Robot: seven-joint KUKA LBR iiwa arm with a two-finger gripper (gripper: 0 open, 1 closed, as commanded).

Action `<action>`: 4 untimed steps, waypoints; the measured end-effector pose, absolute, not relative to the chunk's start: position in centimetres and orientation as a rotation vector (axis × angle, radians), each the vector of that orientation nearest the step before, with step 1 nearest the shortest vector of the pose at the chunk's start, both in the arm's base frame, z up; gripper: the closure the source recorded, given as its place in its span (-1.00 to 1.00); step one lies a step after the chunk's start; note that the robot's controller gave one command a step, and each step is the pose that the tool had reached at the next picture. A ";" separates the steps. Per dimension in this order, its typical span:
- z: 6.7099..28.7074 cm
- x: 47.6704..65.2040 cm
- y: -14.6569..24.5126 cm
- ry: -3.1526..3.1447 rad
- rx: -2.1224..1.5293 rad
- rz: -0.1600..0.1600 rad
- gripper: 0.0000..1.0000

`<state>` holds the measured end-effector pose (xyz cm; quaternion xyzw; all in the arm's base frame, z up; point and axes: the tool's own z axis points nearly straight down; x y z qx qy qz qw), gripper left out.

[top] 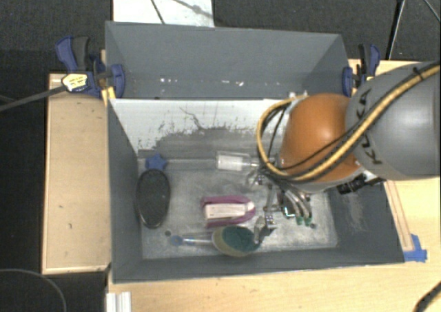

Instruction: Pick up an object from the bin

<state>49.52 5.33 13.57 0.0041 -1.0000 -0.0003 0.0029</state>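
My gripper [267, 221] hangs low in the bin's right-middle, under the orange wrist cover. Its tip is right beside the right edge of a round dark-green dish [236, 240] that lies near the bin's front wall. A flat pink and maroon box [226, 209] lies just left of the gripper. A clear plastic piece [233, 161] sits behind it, near the back wall. Small green bits [304, 220] show on the floor to the gripper's right.
A black oval brush [152, 197] lies along the left wall, with a small blue piece [156, 162] behind it. A thin blue-tipped stick [187, 239] lies by the front wall, left of the dish. The arm and its cables cover the bin's right part.
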 end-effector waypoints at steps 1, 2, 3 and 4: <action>8.6 51.6 8.4 -3.142 -0.133 0.006 -1.00; 10.2 51.3 10.0 -3.146 -0.132 -0.002 -1.00; 10.2 52.3 9.0 -3.139 -0.255 -0.004 -1.00; 8.1 52.4 9.7 -3.157 -0.232 0.006 -1.00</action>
